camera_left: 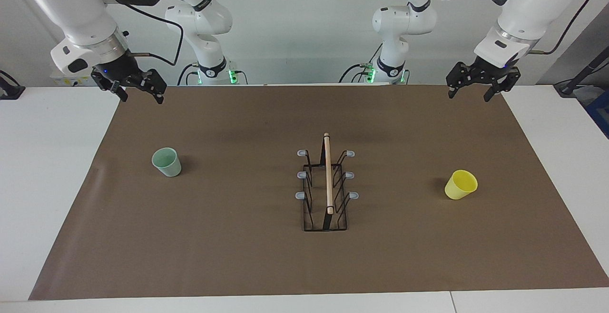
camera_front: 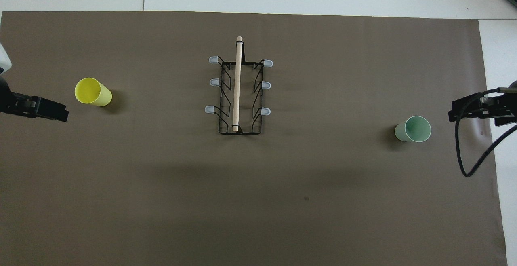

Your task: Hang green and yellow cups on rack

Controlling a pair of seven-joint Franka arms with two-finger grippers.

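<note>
The black wire rack [camera_left: 327, 194] [camera_front: 238, 96] with a wooden rod on top stands mid-mat, with nothing on its prongs. The mint green cup [camera_left: 166, 161] [camera_front: 414, 129] stands mouth up toward the right arm's end. The yellow cup [camera_left: 460, 184] [camera_front: 92, 91] stands mouth up toward the left arm's end. My right gripper [camera_left: 142, 97] is open and empty, raised over the mat's right side, apart from the green cup. My left gripper [camera_left: 468, 95] is open and empty, raised over the mat's left side, apart from the yellow cup.
A brown mat [camera_left: 238, 256] [camera_front: 161, 201] covers most of the white table [camera_left: 47, 161]. A black cable [camera_front: 464, 165] hangs from the right arm near the green cup.
</note>
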